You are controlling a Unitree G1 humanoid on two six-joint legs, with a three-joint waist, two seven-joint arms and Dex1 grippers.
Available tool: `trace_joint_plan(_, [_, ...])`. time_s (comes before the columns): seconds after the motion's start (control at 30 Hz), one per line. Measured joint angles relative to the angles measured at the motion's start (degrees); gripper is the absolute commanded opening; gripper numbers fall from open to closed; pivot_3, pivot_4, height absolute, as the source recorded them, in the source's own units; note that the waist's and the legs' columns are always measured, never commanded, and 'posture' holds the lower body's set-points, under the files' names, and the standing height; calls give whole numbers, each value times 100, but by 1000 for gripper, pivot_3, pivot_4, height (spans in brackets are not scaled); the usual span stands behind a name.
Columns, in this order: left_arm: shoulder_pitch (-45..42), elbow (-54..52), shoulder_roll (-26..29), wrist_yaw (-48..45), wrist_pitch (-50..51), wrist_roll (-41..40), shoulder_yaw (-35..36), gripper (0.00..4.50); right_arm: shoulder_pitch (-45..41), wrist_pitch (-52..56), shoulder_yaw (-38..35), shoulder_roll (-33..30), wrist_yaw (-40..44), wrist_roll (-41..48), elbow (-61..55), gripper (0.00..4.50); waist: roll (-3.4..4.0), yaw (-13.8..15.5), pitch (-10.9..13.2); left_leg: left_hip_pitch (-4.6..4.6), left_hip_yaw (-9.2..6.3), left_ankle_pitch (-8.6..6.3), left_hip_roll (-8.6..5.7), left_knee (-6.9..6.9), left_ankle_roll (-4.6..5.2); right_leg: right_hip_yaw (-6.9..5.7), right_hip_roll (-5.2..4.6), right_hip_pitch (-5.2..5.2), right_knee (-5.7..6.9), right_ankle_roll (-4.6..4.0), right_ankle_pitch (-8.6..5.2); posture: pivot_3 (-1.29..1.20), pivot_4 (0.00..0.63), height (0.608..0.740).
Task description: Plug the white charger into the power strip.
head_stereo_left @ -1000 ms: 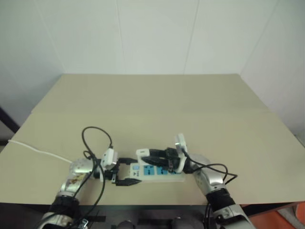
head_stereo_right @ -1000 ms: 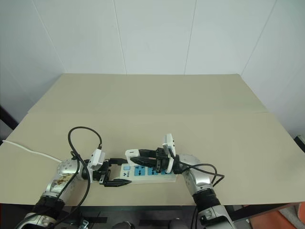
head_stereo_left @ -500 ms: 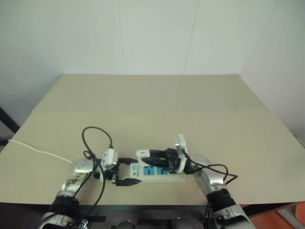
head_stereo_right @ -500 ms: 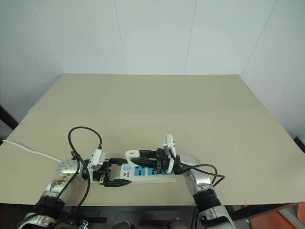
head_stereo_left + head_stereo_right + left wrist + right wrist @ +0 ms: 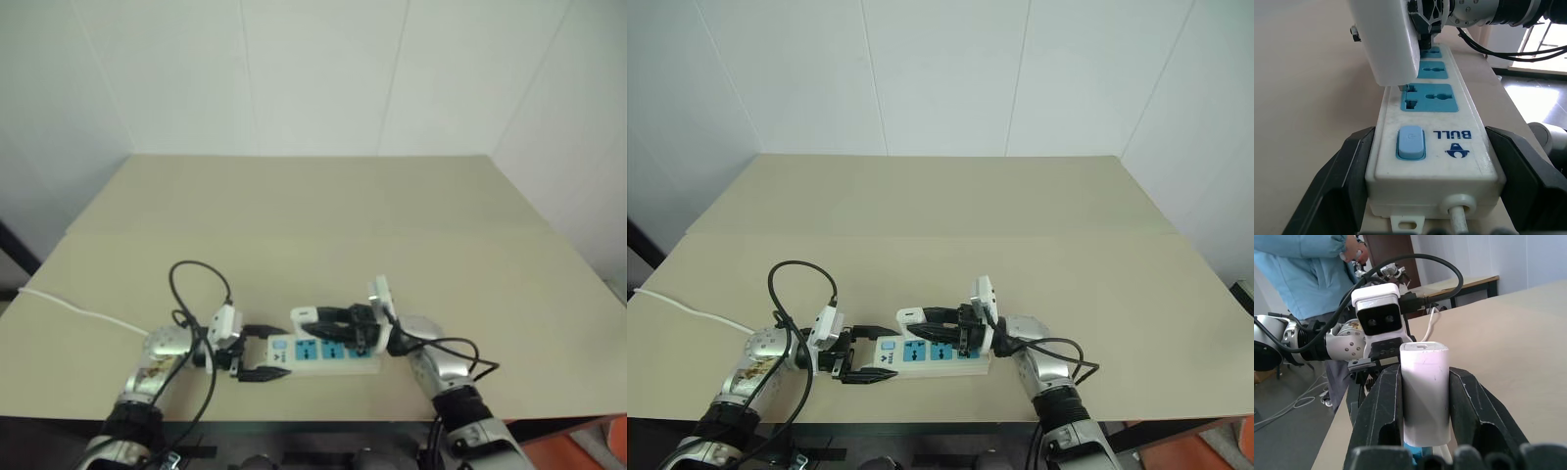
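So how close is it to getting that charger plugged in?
Done: the left gripper brackets the switch end of the power strip, and the right gripper grips the white charger. In hand: the charger hovers at the first blue socket. Left: it does not look seated yet, so pushing it in.

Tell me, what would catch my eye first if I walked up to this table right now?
Probably the power strip with its blue socket panels, lying near the front edge of the tan table. The left gripper brackets its switch end with fingers spread, while the right gripper pinches the white charger just over the sockets. A thin white cord trails off to the left.
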Motion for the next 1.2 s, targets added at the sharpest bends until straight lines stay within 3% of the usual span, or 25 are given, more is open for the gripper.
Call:
trace_joint_plan(0.3, [-2, 13, 16, 0, 4, -2, 1, 3263, 76, 148, 116, 245, -96, -2, -184, 1086, -1, -4, 0, 2, 0, 0, 1, -2, 0, 0, 1, 0, 0, -1, -2, 0, 150, 740])
trace_joint_plan(1.2, [20, -42, 32, 22, 103, -3, -3, 3263, 66, -106, 87, 147, -56, -143, 45, 1086, -23, -4, -14, 9, -1, -1, 5, -12, -1, -1, 3, 3, -2, -10, -9, 0, 150, 740])
